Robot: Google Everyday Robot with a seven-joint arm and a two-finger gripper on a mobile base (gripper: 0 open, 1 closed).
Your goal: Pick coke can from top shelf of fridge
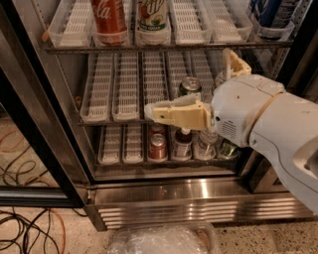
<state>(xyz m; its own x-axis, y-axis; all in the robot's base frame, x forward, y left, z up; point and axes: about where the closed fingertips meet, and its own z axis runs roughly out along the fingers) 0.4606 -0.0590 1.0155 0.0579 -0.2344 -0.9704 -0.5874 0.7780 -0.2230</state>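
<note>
The coke can (109, 19), tall and red with white script, stands in a clear lane tray on the top shelf (74, 48) of the fridge (164, 191), left of centre. A white-and-green can (153, 19) stands right beside it. My gripper (188, 82) is open and empty, in front of the middle rack, below and to the right of the coke can. One cream finger (174, 113) points left and the other finger (233, 62) points up. The white arm fills the right side and hides part of the middle and bottom racks.
A green can (190, 85) sits on the middle rack behind the gripper. Small red cans (158, 146), a dark bottle (183, 144) and a clear bottle (206, 148) stand on the bottom rack. A blue can (271, 15) is top right. Cables (25, 218) and a plastic bag (164, 240) lie on the floor.
</note>
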